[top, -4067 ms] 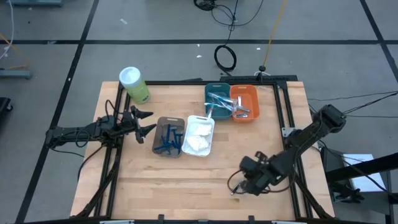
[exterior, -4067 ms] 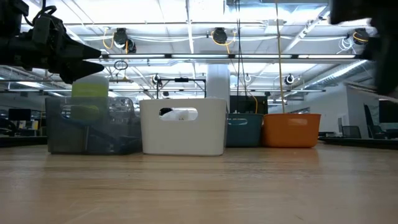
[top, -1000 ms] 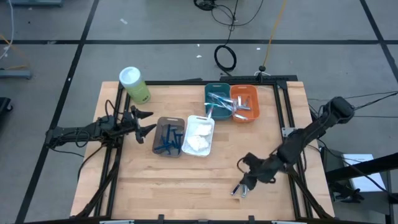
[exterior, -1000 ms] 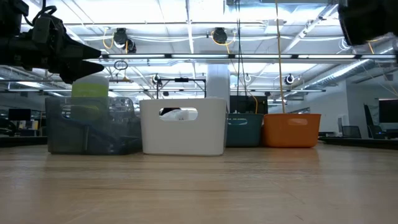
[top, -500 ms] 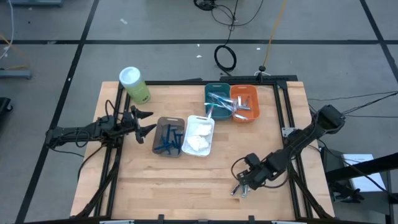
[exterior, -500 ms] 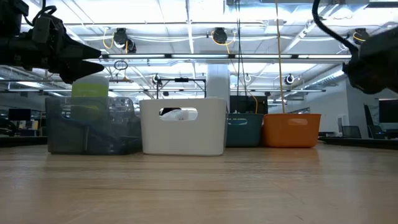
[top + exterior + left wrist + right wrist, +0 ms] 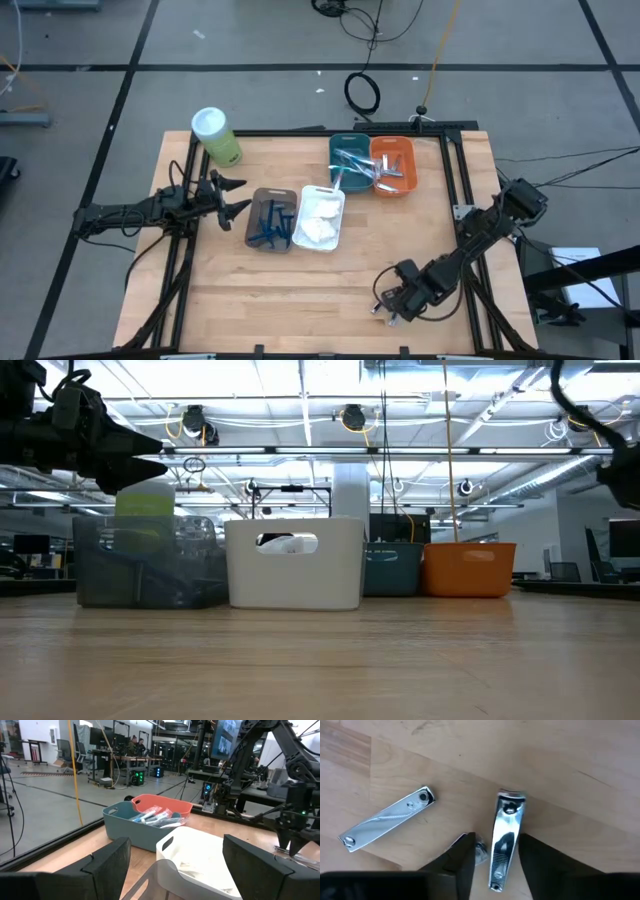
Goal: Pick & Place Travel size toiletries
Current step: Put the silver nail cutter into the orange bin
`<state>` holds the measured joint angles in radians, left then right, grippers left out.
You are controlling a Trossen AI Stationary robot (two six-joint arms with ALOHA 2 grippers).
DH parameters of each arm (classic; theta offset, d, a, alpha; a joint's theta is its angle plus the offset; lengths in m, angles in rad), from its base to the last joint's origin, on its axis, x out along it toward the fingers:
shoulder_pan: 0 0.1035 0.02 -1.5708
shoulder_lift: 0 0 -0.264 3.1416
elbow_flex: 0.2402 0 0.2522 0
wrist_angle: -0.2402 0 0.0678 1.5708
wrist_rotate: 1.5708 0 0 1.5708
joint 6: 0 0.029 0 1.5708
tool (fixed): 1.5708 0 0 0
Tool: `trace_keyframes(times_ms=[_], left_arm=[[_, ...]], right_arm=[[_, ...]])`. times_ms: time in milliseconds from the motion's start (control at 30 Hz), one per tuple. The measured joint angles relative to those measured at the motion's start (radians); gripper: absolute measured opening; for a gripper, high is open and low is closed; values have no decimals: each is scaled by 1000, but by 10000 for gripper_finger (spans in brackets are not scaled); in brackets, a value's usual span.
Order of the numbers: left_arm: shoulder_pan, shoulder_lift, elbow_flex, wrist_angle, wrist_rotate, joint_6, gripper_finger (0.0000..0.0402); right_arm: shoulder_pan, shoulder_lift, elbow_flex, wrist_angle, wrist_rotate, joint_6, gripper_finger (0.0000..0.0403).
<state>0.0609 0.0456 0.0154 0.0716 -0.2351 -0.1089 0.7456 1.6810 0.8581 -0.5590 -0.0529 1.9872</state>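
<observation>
Near the front right of the table, our right gripper holds its fingers apart around one shiny nail clipper to grab it, while our left gripper waits open beside the bins.

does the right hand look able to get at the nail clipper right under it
Probably yes: the right hand hangs open just above the table, its fingers either side of the upright nail clipper. The second clipper lies clear to one side.

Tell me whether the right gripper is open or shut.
Open. In the right wrist view the right gripper straddles one nail clipper lying flat on the table; fingers apart.
</observation>
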Motion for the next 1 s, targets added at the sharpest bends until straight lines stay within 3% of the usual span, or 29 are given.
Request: trace_keyframes(times_ms=[167,367,700,833,1000], left_arm=[[0,0,0,0,0,0,306],[0,0,0,0,0,0,306],[0,0,0,0,0,0,306],[0,0,0,0,0,0,306],[0,0,0,0,0,0,306]], right_arm=[[18,0,-1,-18,124,2,104],[15,2,-2,-67,362,-19,40],[-42,7,-60,-46,795,-92,50],[-88,5,-100,49,886,-165,44],[-170,-20,-142,215,892,-356,42]])
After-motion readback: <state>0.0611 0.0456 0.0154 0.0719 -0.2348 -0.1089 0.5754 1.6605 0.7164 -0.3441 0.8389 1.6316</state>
